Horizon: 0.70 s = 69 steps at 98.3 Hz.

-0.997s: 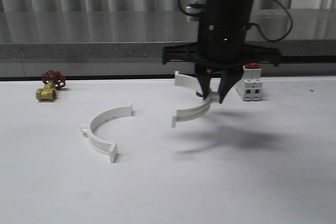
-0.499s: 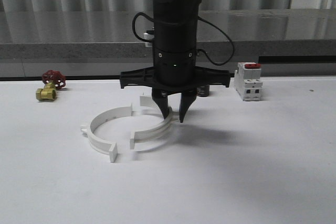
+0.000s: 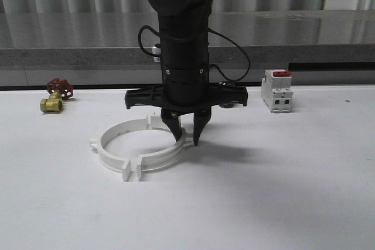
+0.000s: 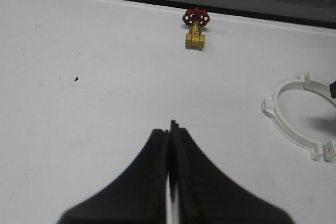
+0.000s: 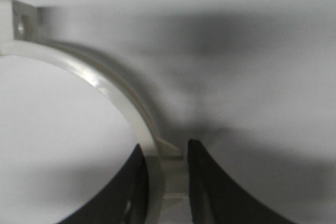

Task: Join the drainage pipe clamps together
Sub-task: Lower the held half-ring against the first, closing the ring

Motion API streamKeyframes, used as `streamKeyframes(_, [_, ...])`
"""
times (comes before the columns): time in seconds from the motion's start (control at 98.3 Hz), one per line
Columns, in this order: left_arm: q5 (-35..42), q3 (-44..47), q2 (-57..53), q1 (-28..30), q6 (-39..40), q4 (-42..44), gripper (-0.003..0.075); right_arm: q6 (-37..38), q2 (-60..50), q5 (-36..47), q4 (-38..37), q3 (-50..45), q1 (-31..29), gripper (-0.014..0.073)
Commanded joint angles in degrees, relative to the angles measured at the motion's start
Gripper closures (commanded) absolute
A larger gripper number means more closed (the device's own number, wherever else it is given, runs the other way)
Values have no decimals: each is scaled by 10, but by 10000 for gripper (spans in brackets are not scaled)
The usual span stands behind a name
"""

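Drainage pipe clamps (image 3: 140, 144): two half-rings, plain white, glossy in the right wrist view. Right gripper (image 3: 185, 137) and its arm: black, with black cabling. Left gripper (image 4: 169, 153): black fingers. Valve (image 3: 55, 96): brass-yellow body, dark red handwheel. Breaker (image 3: 277, 91): white casing, red top. Table (image 3: 281, 191): white, unpatterned. Backdrop: grey ledge, pale vertically ribbed wall.

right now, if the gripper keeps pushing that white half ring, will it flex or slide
Probably slides: the half ring lies flat on the smooth table. It looks thin and light, so it may flex slightly. The right gripper pinches its band, so it could pivot.
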<state>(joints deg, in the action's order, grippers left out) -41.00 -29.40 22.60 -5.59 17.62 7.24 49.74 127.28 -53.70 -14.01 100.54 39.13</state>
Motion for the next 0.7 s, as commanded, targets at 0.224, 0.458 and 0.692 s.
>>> streamKeyframes(0.224, [40, -14, 3, 0, 0, 2, 741, 15, -36, 11, -17, 18, 3, 635])
streamKeyframes(0.458, [40, -14, 3, 0, 0, 2, 741, 24, -36, 20, -17, 18, 11, 635])
streamKeyframes(0.692, [40, -14, 3, 0, 0, 2, 741, 28, -36, 20, -17, 18, 11, 635])
